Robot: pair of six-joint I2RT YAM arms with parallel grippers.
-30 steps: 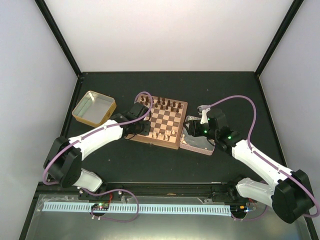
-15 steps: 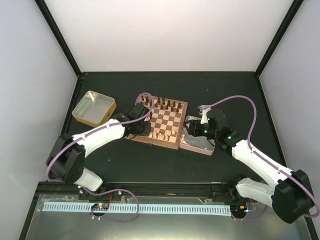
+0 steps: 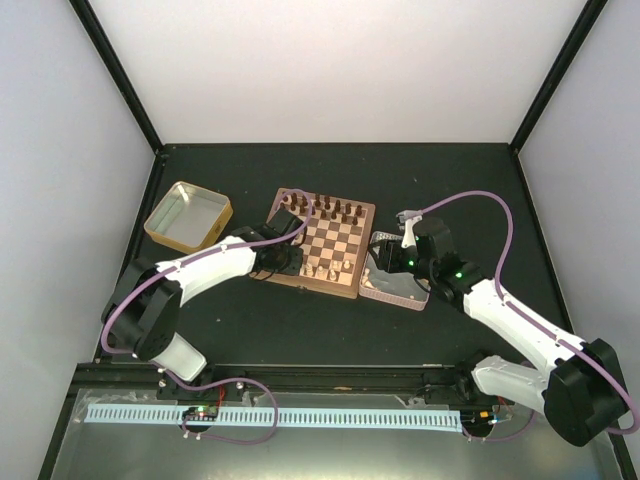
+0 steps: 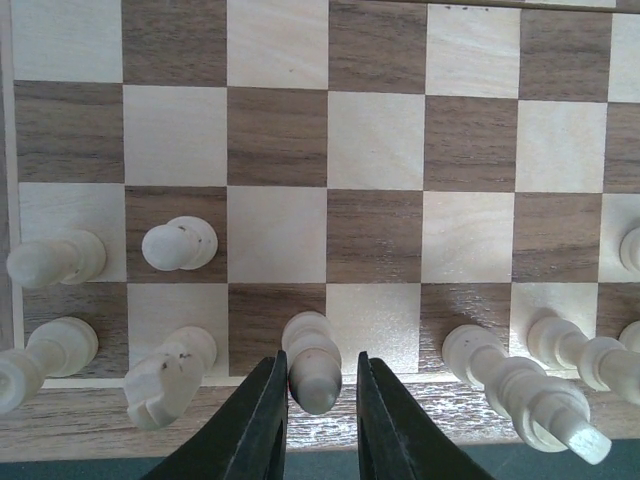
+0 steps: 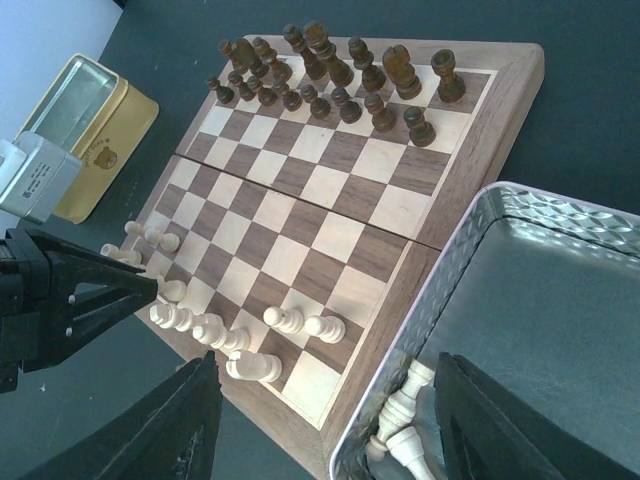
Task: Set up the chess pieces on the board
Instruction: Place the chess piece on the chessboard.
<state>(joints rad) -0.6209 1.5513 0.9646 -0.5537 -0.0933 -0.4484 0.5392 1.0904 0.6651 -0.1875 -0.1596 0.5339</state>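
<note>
The left end effector (image 4: 320, 368) looks nearly closed, while the right end effector (image 5: 325, 368) gapes wide.

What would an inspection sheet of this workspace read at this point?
Surface: dark table.
Job's things: board mid-table; light chess pieces on its near rows, more in the silver tin.
Clutter: dark chessmen on the far rows; yellow tin left of the board.
Grippers: left gripper flanks a light piece at the near edge, grip unclear; right gripper open over the silver tin.
Cables: purple cables arch from both arms.
Surroundings: white walls, black frame posts.
</note>
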